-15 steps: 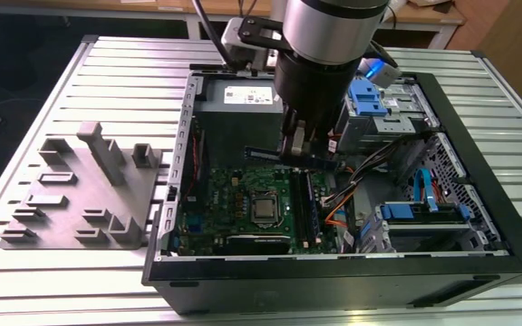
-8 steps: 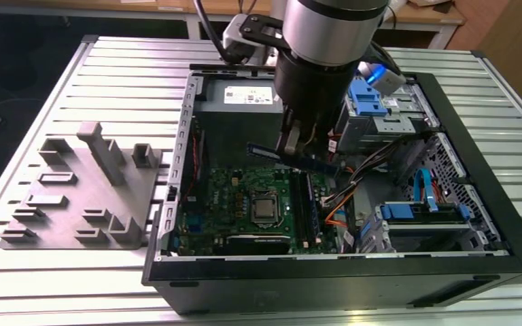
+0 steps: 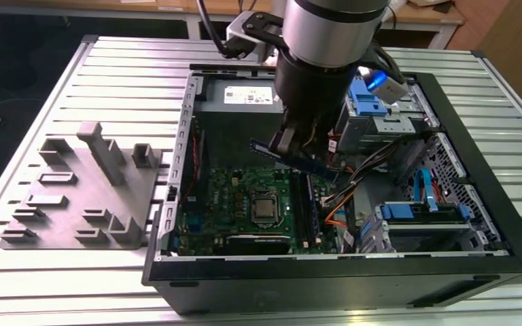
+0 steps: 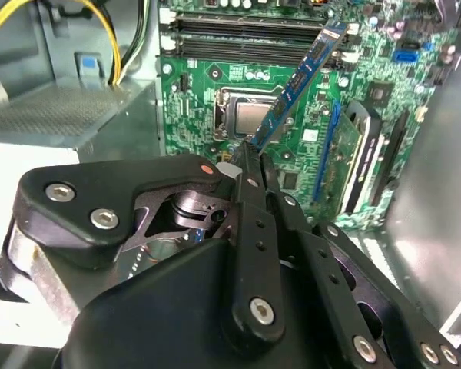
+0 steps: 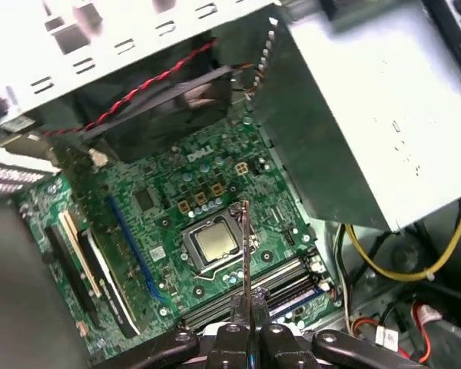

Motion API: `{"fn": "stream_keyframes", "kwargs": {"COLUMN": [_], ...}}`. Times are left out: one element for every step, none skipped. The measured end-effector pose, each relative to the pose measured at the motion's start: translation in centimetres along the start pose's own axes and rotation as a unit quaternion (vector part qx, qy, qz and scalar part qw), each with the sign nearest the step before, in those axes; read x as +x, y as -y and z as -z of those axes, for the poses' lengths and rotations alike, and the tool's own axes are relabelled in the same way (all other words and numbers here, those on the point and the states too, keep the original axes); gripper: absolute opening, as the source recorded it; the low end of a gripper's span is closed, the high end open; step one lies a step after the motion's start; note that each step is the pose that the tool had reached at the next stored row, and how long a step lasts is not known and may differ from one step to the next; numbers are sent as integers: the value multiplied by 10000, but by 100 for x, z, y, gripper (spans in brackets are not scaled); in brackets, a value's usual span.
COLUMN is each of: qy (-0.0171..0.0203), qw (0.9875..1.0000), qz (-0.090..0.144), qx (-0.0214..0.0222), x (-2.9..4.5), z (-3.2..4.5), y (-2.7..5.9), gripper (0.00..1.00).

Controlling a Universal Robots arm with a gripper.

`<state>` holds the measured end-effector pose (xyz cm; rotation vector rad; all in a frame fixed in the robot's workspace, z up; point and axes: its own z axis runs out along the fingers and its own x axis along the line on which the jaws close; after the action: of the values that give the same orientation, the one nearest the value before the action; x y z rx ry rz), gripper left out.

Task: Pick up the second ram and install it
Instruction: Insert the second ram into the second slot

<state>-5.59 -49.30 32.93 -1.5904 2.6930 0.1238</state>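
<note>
Currently, above the counter (image 3: 52, 75) and the open computer case (image 3: 334, 272), the work is turning on alignment. By my judgement the stick's long edge is wanting to run parallel with the memory slots (image 4: 238, 34) of the motherboard (image 3: 234, 197) and level before any pressing. The arm (image 3: 329, 41) is reaching almost straight down into the case. The pincer (image 4: 250, 154) is clamping the second ram (image 4: 303, 73), which is hanging clear above the board, seemingly angled across the slots.
</note>
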Motion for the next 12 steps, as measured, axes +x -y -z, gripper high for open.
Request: {"fn": "stream_keyframes", "kwargs": {"qy": [6,11,17,23,28,34,39,45,50,56,61,68], "qw": [10000,9998,9996,9993,9990,9985,9980,9974,9967,9959,9950,9940], "qz": [-88,-178,-267,-365,-454,-544,-633,-722,-812,-901,-991,-1088], "qx": [4,9,13,18,23,27,32,36,41,45,50,55], "x": [0,0,0,0,1,1,1,1,1,1,1,1], "z": [-2,-4,-5,-7,-9,-11,-13,-15,-16,-18,-20,-22], "y": [0,0,0,0,1,1,1,1,1,1,1,1], "gripper": [10,10,10,10,10,10,10,10,10,10,10,10]}}
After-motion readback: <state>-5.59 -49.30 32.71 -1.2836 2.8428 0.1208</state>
